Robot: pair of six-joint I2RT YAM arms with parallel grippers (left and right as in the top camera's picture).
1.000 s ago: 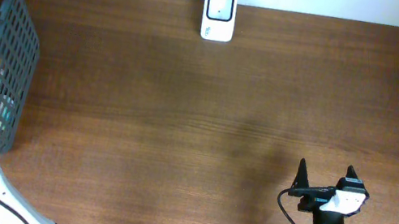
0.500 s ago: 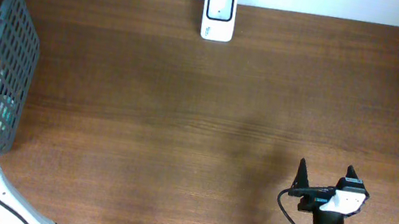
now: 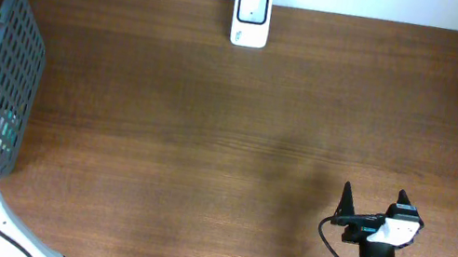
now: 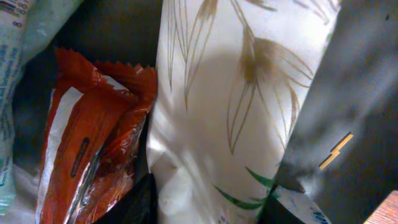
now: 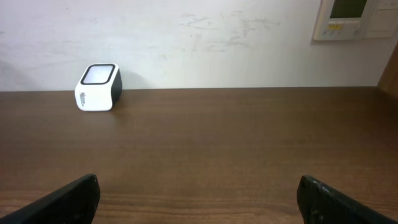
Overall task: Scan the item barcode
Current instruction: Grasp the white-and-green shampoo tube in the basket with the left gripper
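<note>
Left gripper down inside basket

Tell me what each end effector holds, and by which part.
Right end effector: nothing, open. Left end effector straddles the white leaf-print packet across its width; a firm grip cannot be told.

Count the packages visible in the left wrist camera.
3. A white leaf-printed pouch in the middle, an orange-red wrapper to its left, and a pale printed packet at the far left edge. More may lie hidden underneath.
</note>
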